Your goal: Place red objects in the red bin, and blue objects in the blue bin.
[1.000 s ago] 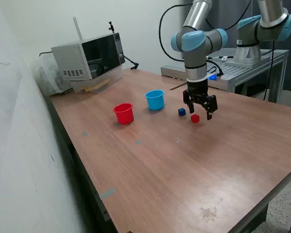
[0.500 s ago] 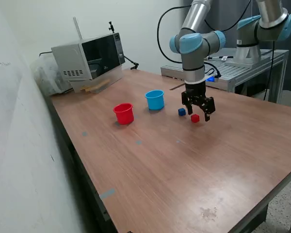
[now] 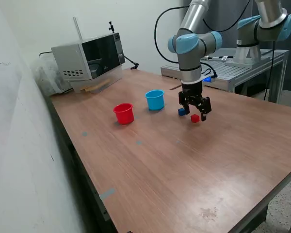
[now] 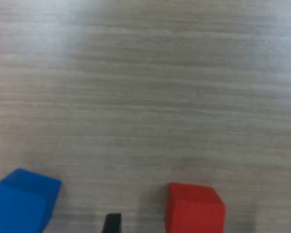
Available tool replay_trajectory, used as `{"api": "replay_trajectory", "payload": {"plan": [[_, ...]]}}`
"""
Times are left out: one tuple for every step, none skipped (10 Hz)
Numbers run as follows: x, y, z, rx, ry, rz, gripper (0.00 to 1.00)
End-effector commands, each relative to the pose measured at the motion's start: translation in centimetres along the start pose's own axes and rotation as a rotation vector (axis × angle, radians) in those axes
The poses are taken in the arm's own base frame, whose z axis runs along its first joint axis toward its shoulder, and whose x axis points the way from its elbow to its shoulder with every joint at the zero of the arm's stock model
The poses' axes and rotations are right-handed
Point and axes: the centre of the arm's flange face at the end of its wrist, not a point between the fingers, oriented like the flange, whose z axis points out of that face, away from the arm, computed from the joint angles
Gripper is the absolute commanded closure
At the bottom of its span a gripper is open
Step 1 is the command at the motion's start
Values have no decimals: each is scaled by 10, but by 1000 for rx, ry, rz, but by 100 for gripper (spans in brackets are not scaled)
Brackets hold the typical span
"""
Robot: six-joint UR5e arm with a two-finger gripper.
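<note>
Red cube: I see it resting on the worktop, just beside the blue cube and to the exterior view's right of the blue cup. In the wrist view it sits between the two dark finger tips at the picture's edge.
Blue cube: on the worktop, outside the finger span in the wrist view; near the red cube but not touching it.
Bins: red cup and blue cup stand upright, well apart from the cubes. I cannot see into either.
Gripper: low over the red cube, fingers spread open, nothing held.
Handling, judged: the red cube looks solid, rigid and light, with flat matte faces; I expect no deformation and little slip under a modest squeeze.
Hold point, judged: two opposite vertical faces, at mid height. It appears slightly turned relative to the fingers, so I expect it may twist as they shut.
Risk, judged: nudging the neighbouring blue cube on descent.
Other cubes: none in view.
</note>
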Motion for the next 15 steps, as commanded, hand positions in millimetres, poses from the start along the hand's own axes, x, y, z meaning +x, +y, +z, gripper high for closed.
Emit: {"api": "replay_trajectory", "payload": {"plan": [[-3,0,2,4,0,1,0],[-4,0,3,7,0,2,0],[-4,-1,4,9,0,2,0],[-4,-1,4,9,0,2,0],[-4,-2,4,11,0,2,0],[-4,-2,4,11,0,2,0],[-4,-3,5,12,1,2,100],[-3,-3,4,11,1,1,100],[-3,-3,5,11,3,1,100],[-3,-3,4,8,3,1,100],[-2,-3,5,5,3,-1,100],[-2,-3,5,5,3,-1,100],[0,-4,5,6,3,-4,100],[4,-8,3,6,1,-10,100],[9,-14,-20,-26,2,-19,100]]}}
